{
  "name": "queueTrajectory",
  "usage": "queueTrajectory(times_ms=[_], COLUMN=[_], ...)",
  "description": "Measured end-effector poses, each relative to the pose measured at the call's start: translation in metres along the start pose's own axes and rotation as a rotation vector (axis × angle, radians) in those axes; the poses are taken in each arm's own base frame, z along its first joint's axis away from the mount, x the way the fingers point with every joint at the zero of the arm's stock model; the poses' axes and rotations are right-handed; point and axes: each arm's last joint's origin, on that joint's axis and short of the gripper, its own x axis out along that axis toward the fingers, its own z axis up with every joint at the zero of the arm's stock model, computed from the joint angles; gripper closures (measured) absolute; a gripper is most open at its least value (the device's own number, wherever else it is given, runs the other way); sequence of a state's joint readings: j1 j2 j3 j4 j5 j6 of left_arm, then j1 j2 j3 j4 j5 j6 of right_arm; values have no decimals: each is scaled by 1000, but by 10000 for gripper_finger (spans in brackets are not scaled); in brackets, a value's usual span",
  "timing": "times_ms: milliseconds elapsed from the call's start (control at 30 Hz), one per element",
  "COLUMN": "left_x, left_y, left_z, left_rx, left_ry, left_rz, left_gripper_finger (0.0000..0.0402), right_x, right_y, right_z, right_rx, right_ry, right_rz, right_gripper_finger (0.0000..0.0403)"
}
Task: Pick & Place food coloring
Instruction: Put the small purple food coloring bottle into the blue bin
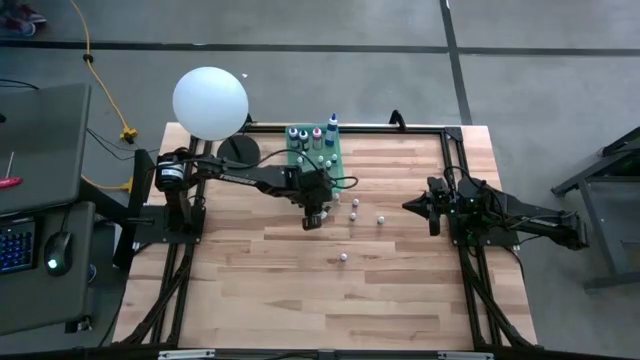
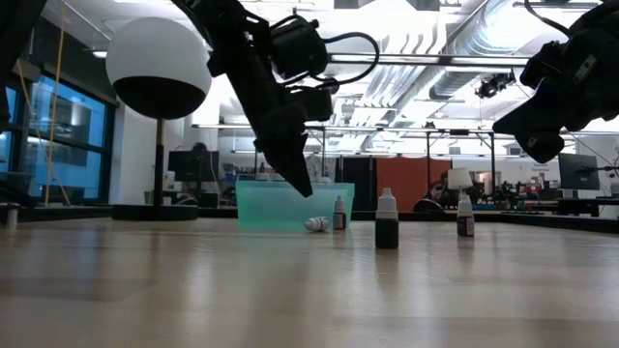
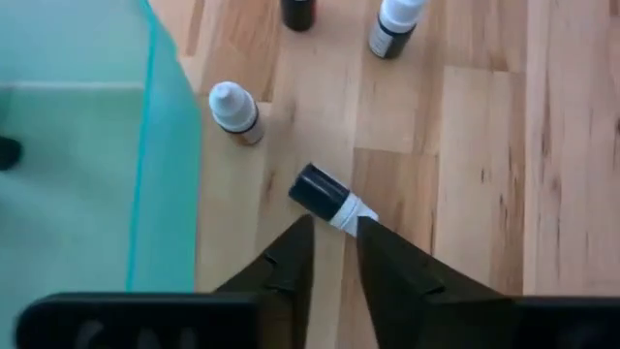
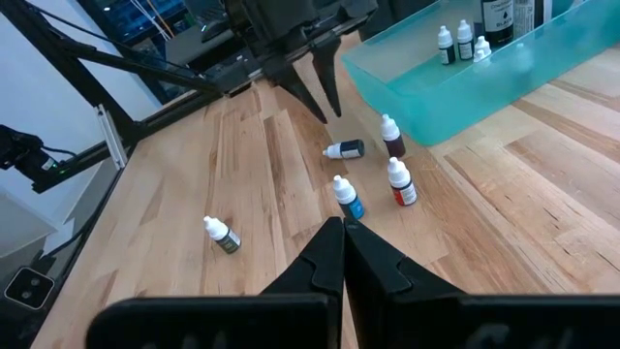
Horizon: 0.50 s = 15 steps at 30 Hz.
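Several tiny white-capped food coloring bottles stand loose on the wooden table point(image 1: 400, 300), and more stand in the translucent green tray point(image 1: 315, 150). One dark bottle point(image 3: 325, 194) lies on its side beside the tray, also showing in the right wrist view point(image 4: 346, 149). My left gripper point(image 3: 334, 228) hovers just above it, pointing down, narrowly open, fingertips near its white cap. In the low view the left gripper point(image 2: 302, 184) is clear of the lying bottle point(image 2: 316, 224). My right gripper point(image 1: 408, 206) waits shut near the table's right side.
A brown upright bottle point(image 3: 235, 111) stands close by the tray wall point(image 3: 165, 145). Blue point(image 4: 348, 199), red point(image 4: 400, 184) and green point(image 4: 222, 236) bottles stand farther toward the near edge. A white ball lamp point(image 1: 210, 102) stands at the far left corner.
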State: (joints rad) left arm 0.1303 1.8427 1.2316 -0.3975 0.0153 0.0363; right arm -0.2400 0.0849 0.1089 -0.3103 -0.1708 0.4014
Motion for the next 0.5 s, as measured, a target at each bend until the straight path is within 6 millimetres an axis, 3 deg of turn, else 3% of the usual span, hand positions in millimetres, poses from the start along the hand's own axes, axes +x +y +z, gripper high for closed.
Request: queueTrajectory(times_ms=[267, 500], left_x=[0, 0], left_y=[0, 0], left_z=[0, -2], left_rx=[-215, -503], left_ry=[-2, 18], left_rz=[-9, -5], left_gripper_finger=[253, 229], right_x=[0, 0], right_y=[0, 0], right_z=[0, 0], right_rx=[-1, 0], right_ry=[0, 0], right_rz=[0, 0], right_gripper_finger=[402, 402])
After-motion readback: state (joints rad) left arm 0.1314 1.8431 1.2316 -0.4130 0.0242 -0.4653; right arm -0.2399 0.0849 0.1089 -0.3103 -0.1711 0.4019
